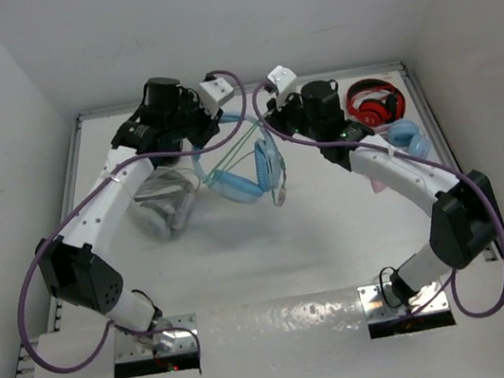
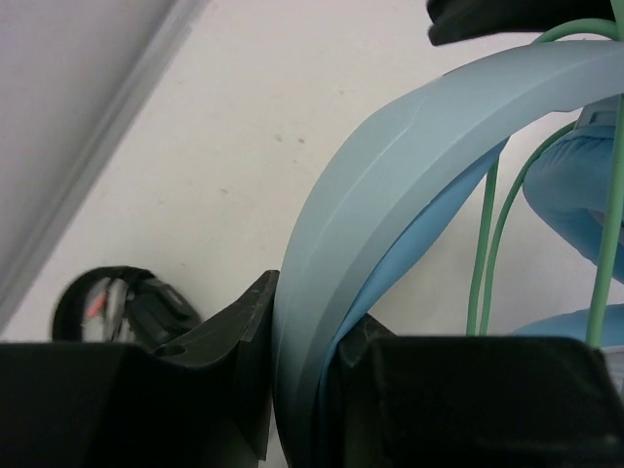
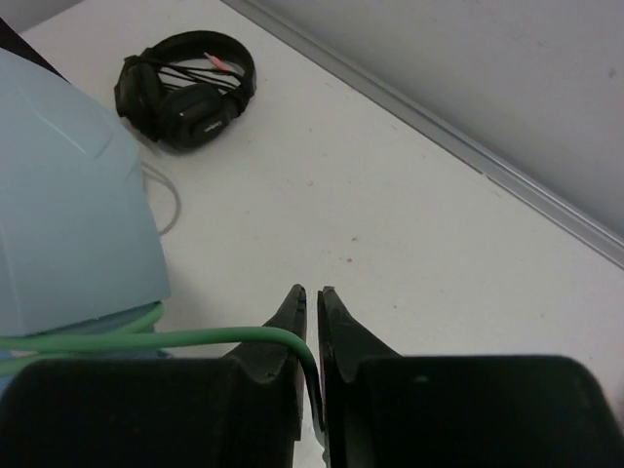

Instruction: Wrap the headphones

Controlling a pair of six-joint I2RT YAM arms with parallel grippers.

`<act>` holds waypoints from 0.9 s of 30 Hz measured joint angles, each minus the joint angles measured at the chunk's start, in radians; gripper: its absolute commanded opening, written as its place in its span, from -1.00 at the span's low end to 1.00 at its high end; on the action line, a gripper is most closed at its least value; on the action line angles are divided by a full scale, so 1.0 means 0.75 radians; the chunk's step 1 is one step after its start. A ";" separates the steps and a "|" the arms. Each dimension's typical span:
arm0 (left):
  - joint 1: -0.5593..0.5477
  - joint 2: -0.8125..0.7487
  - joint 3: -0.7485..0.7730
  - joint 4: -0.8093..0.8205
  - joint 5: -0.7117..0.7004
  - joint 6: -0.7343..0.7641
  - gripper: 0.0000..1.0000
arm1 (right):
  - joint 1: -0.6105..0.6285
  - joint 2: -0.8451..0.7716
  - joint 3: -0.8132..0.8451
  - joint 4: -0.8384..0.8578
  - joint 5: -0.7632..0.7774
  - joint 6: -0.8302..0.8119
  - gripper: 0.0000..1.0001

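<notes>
The light-blue headphones (image 1: 248,178) hang well above the table at the back centre, cups low. My left gripper (image 1: 202,128) is shut on their wide headband (image 2: 390,166), which passes between its two black fingers (image 2: 234,331). A padded blue cup (image 2: 575,185) and loops of the thin green cable (image 2: 486,244) show to the right. My right gripper (image 3: 312,291) is shut on the green cable (image 3: 195,339), which bends down between the nearly touching jaws. It sits at the headphones' right (image 1: 271,114). The pale blue body of the headphones (image 3: 68,214) fills the left of the right wrist view.
A red pair (image 1: 375,102) lies at the back right, with a pink-banded pair with blue cups (image 1: 407,137) just in front of it. A grey-white pair (image 1: 166,203) lies under my left arm. Black headphones (image 3: 185,90) rest near the back wall (image 3: 439,127).
</notes>
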 measured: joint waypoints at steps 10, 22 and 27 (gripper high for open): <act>0.000 -0.001 0.071 -0.234 0.158 -0.203 -1.00 | -0.056 -0.081 -0.319 0.350 -0.210 0.178 -0.05; 0.000 -0.003 0.203 -0.270 0.121 -0.213 -1.00 | -0.057 -0.163 -0.553 0.356 -0.147 0.253 0.37; 0.000 0.002 0.234 -0.285 0.004 -0.204 -1.00 | -0.057 -0.280 -0.657 0.286 -0.052 0.238 0.55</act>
